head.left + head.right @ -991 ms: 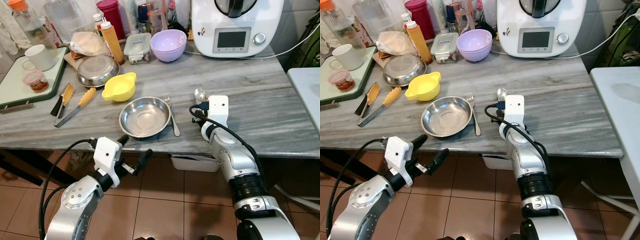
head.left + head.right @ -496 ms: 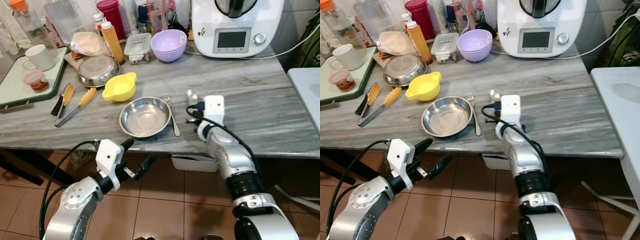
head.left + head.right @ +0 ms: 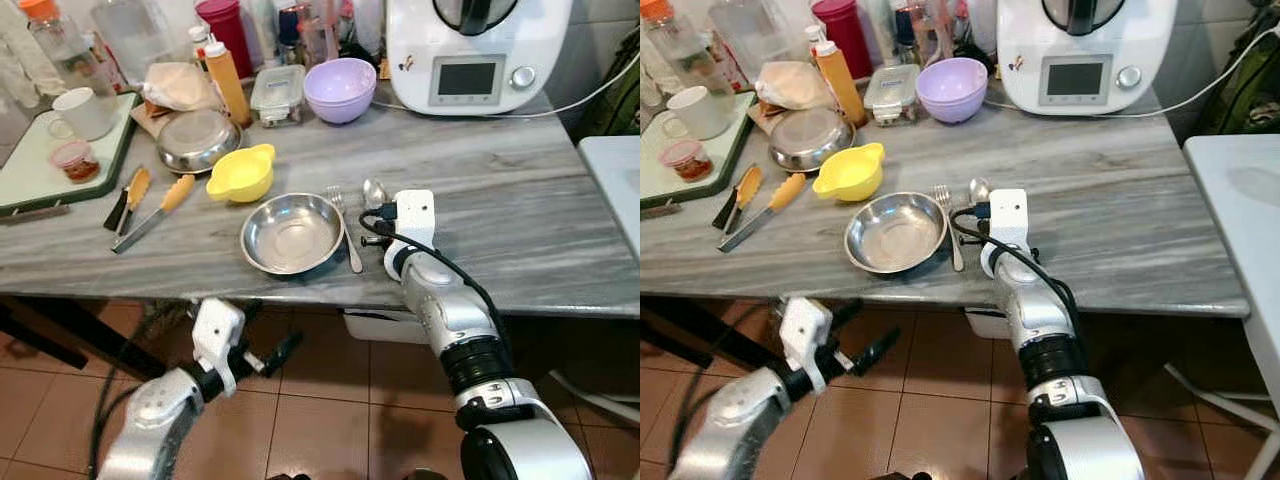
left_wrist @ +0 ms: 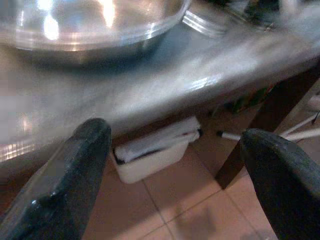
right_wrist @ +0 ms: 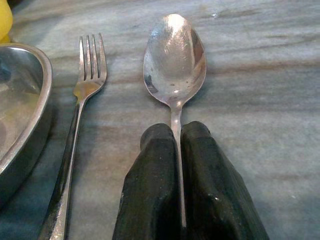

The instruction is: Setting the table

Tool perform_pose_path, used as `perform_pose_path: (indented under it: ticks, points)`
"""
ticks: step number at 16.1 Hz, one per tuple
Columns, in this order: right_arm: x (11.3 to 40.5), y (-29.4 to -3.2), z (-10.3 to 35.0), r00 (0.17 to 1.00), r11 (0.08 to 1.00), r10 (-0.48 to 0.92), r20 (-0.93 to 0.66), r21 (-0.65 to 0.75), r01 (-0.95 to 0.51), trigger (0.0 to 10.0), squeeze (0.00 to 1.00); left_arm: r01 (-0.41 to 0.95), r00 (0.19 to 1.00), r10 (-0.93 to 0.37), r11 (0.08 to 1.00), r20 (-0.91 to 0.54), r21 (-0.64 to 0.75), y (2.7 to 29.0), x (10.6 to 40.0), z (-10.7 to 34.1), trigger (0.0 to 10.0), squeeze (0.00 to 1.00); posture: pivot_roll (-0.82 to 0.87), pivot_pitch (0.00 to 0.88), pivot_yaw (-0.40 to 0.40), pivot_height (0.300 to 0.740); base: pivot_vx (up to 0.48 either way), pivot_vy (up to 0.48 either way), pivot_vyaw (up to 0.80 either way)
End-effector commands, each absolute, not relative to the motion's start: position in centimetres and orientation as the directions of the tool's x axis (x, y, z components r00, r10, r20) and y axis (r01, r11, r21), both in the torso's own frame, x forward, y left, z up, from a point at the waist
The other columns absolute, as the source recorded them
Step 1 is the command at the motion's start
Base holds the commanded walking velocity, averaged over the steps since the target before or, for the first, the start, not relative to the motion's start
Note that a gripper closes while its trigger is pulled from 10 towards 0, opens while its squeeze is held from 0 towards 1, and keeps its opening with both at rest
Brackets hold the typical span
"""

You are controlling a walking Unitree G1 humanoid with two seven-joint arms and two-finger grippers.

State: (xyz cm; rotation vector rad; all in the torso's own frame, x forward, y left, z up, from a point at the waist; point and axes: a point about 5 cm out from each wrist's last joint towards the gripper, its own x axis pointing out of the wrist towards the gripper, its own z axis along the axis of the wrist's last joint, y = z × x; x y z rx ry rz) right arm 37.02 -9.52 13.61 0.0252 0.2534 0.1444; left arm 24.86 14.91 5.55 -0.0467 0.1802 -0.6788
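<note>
right wrist view: spoon [image 5: 174,60] (pinched by right gripper [image 5: 178,137]) over grey marble table [image 5: 260,100]

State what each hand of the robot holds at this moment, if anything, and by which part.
The right hand grips the spoon by its handle, bowl pointing forward. The left hand is open below the table edge, holding nothing.

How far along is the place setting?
Done: the round steel plate sits near the grey table's front edge, with the steel fork lying along its right side. In hand: the right gripper pinches the steel spoon by its handle, just right of the fork. Left: releasing the spoon. The left gripper hangs open below the tabletop.
</note>
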Motion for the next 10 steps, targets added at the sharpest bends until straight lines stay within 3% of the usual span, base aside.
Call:
perform_pose_path:
  ticks: [1,3,6,8,9,10]
  points:
    - [36.6,-9.3,13.2,0.955,0.992,0.13,-0.268,0.035,-0.125,10.0,0.0,0.609,0.764,-0.616,0.787,-0.194,-0.098,15.7,24.7,3.8,10.0,0.0,-0.08,0.134,0.143,0.74,0.0,0.0,0.0]
    - [36.3,-9.6,13.6,0.965,0.995,0.094,-0.244,0.044,-0.086,10.0,0.0,0.584,0.763,-0.592,0.804,-0.26,-0.117,16.0,24.8,1.0,10.0,0.0,-0.08,0.134,0.143,0.74,0.0,0.0,0.0]
    - [35.8,-9.6,13.9,0.974,0.996,0.082,-0.212,0.038,-0.075,10.0,0.0,0.577,0.764,-0.584,0.809,-0.275,-0.115,16.2,25.2,0.3,10.0,0.0,-0.09,0.13,0.146,0.74,0.0,0.0,0.0]
    - [35.3,-9.5,14.1,0.977,0.996,0.088,-0.194,0.034,-0.083,10.0,0.0,0.615,0.762,-0.619,0.784,-0.188,-0.085,15.6,25.7,1.9,10.0,0.0,-0.09,0.129,0.148,0.74,0.0,0.0,0.0]
    - [35.2,-9.5,14.1,0.978,0.996,0.092,-0.187,0.021,-0.09,10.0,0.62,0.622,0.761,-0.625,0.779,-0.173,-0.078,15.6,25.9,2.0,10.0,0.0,-0.09,0.127,0.148,0.74,0.0,0.0,0.0]
    - [35.1,-9.4,14.0,0.977,0.995,0.097,-0.189,0.024,-0.094,10.0,0.61,0.624,0.763,-0.627,0.778,-0.159,-0.072,15.6,26.0,2.2,10.0,0.0,-0.09,0.127,0.148,0.74,0.0,0.0,0.0]
